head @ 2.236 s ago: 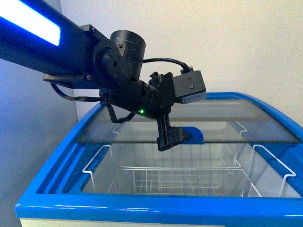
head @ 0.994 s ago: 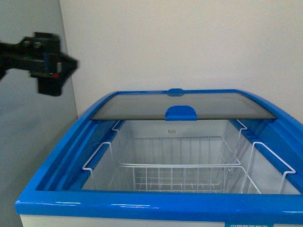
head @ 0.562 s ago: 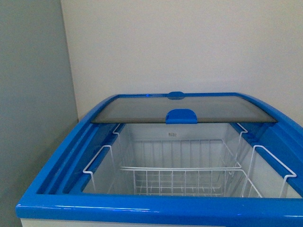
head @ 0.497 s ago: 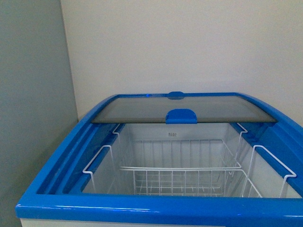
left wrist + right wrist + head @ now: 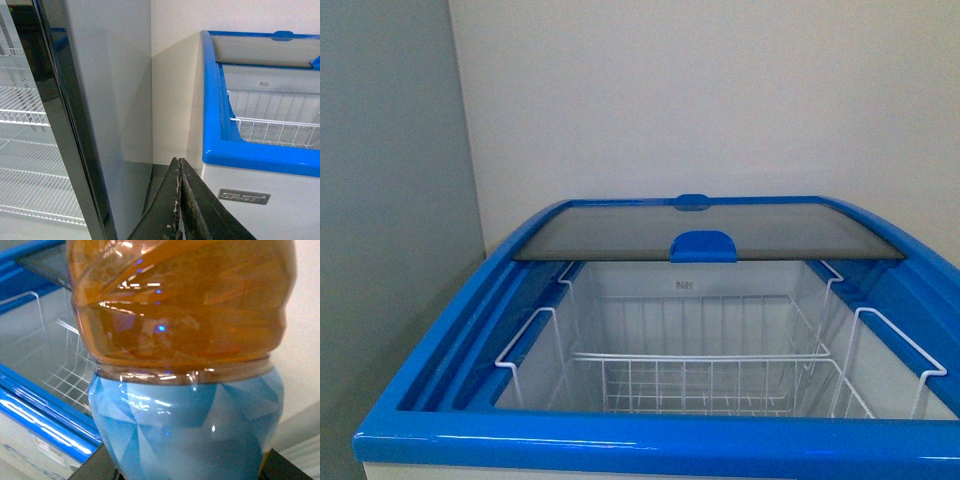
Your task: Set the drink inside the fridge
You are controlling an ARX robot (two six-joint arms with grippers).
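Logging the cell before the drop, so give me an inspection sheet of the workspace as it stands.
Surface: fridge open, glass lid slid back; wire baskets show no items.
Job's things: drink bottle, amber liquid, blue label, held near the fridge.
Clutter: nothing seen.
Hands: left hand shut, holding nothing; right hand shut on drink bottle.
Cables: nothing seen.
Surroundings: grey upright cabinet beside the fridge; pale wall behind.

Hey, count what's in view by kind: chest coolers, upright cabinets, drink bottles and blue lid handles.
White chest cooler with blue rim: 1
Grey upright glass-door cabinet: 1
Amber drink bottle with blue label: 1
Blue lid handles: 2
Total: 5
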